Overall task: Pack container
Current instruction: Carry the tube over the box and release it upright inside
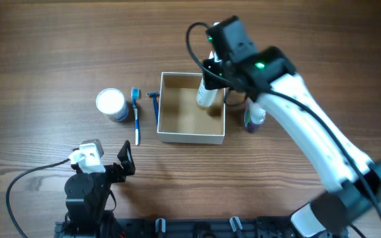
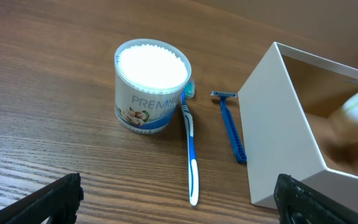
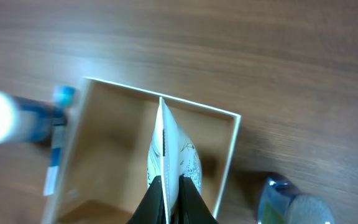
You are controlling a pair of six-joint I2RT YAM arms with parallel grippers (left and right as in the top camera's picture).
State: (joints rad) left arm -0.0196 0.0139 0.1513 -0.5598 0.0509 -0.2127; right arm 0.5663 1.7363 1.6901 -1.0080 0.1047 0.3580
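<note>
The container [image 1: 190, 137] is a square shallow box with white walls and a brown inside, at the table's middle; it also shows in the left wrist view [image 2: 278, 143] and the right wrist view [image 3: 235, 134]. My right gripper [image 1: 211, 79] is shut on a white tube [image 3: 169, 146] by its crimped end and holds it over the container's right part [image 1: 206, 97]. My left gripper [image 2: 179, 202] is open and empty near the front edge, well short of the toiletries.
Left of the container lie a blue razor [image 1: 155, 106], a blue-and-white toothbrush [image 1: 137, 118] and a round white-lidded jar [image 1: 112, 104]. A small bottle [image 1: 254, 118] stands just right of the container, also seen in the right wrist view [image 3: 291, 202].
</note>
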